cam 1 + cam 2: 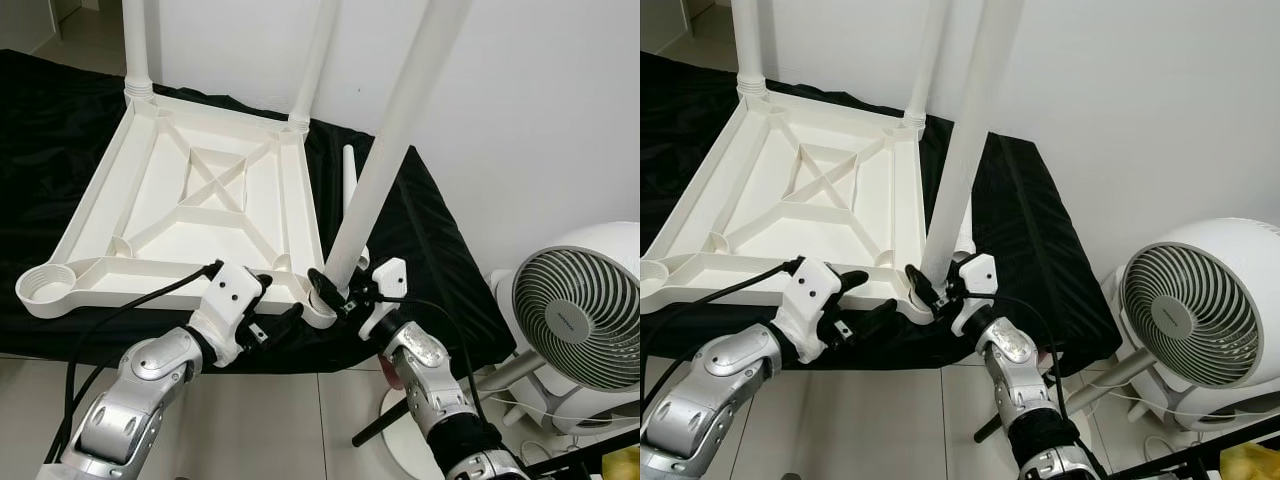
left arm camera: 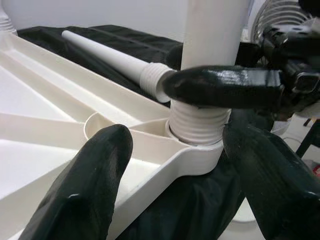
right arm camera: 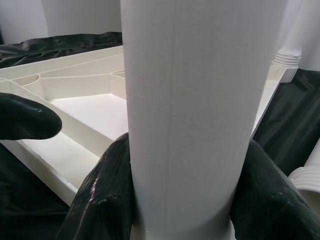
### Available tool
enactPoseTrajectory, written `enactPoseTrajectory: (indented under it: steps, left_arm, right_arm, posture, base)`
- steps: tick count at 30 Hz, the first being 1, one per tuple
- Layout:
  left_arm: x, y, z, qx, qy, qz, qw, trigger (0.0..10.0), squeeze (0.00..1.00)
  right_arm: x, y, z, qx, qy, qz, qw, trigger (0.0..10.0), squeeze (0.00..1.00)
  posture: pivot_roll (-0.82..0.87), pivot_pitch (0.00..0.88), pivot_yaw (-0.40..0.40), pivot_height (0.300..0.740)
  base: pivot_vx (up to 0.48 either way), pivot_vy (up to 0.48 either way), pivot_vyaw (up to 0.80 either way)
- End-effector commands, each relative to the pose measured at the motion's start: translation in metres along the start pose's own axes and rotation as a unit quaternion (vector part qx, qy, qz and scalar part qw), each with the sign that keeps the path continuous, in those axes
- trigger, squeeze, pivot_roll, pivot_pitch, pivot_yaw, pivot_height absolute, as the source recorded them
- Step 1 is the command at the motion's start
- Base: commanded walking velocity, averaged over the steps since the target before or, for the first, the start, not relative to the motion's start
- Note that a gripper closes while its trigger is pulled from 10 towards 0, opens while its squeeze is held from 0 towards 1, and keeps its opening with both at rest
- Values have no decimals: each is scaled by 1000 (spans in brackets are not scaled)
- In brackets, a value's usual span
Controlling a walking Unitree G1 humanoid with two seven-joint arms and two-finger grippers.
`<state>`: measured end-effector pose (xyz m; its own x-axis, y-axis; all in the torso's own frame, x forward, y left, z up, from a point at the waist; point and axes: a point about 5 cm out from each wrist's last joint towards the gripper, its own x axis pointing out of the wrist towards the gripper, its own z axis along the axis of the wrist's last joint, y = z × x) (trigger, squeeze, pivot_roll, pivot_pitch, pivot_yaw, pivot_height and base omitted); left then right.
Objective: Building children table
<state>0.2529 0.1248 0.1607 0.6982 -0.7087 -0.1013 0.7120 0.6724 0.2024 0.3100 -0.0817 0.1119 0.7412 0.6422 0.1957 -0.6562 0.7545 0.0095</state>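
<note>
Three legs stand in the upturned top (image 1: 190,190); the right gripper (image 1: 343,292), jaws clenched on the near-corner leg (image 1: 385,160), twists it while the left gripper (image 1: 272,312), jaws released, hovers by the frame.

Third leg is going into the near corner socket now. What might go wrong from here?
The leg leans in its corner socket with thread still showing, so it may be cross-threaded and jam. The right gripper grips it only near the base, so the long top could sway. The left gripper is open beside the tabletop, not clamping it, so the tabletop may slide on the black cloth.
</note>
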Motion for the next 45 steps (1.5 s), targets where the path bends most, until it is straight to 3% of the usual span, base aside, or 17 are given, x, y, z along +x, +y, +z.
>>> enactPoseTrajectory:
  steps: [1, 9, 18, 24, 32, 45]
  left_arm:
    - [3, -7, 3, -2, -3, -38, 999, 10000, 0]
    - [3, -6, 2, -2, -2, -36, 999, 10000, 0]
    - [4, -7, 3, -6, -3, -36, 999, 10000, 0]
    - [4, -6, 3, -4, -1, -35, 999, 10000, 0]
    - [3, -4, 3, 0, 0, -32, 999, 10000, 0]
    - [2, -2, 4, 2, 1, -32, 999, 10000, 0]
  right_arm:
    - [-19, -6, -26, 23, 64, -27, 997, 10000, 0]
    - [-19, -6, -28, 35, 63, -28, 997, 10000, 0]
    - [-21, -11, -32, 120, 50, -97, 987, 10000, 0]
    - [-22, -12, -34, 128, 49, -110, 984, 10000, 0]
    - [-35, 3, -35, 0, 49, -49, 998, 10000, 0]
    - [-40, 12, -40, -33, 58, -25, 997, 10000, 0]
  posture:
    - [201, 73, -225, 740]
    - [199, 76, -225, 740]
    - [196, 72, -231, 740]
    - [193, 70, -229, 740]
    - [195, 66, -228, 740]
    - [193, 71, -218, 740]
  base:
    - [0, 0, 0]
    - [0, 0, 0]
    - [0, 0, 0]
    - [0, 0, 0]
    - [0, 0, 0]
    - [0, 0, 0]
